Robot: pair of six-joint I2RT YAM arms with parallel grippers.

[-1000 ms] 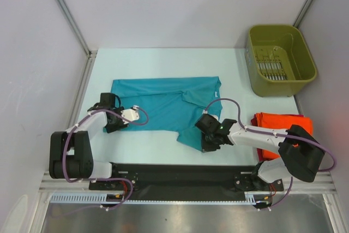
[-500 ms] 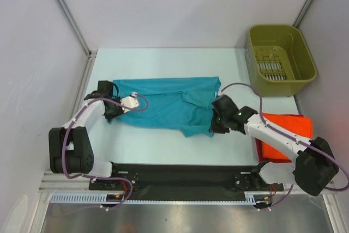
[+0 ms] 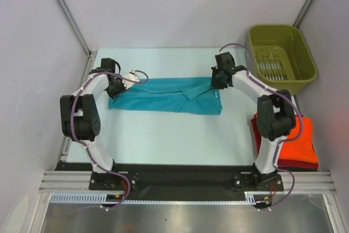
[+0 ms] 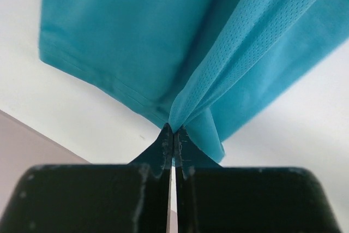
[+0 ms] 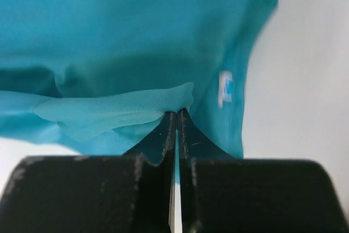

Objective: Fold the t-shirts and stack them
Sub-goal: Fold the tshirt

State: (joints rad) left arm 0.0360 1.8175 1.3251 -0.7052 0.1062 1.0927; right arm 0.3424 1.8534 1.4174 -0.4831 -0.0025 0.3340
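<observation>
The teal t-shirt (image 3: 163,95) lies folded lengthwise as a long band across the middle of the white table. My left gripper (image 3: 113,87) is shut on its left end, and the left wrist view shows the teal cloth (image 4: 180,53) pinched between the closed jaws (image 4: 174,129). My right gripper (image 3: 218,80) is shut on its right end, and the right wrist view shows the cloth (image 5: 125,42) pinched at the jaws (image 5: 177,114) beside the white neck label (image 5: 225,88). A folded orange-red t-shirt (image 3: 299,140) lies on a dark red one at the table's right edge.
An olive-green plastic bin (image 3: 280,59) stands at the back right corner, just right of my right arm. Grey walls with metal rails bound the table at left, back and right. The black base rail (image 3: 174,175) runs along the near edge.
Both grippers have carried the shirt's near edge up and away toward the back of the table, folding it over into a narrow band. My right arm still covers the left part of the orange-red stack.
</observation>
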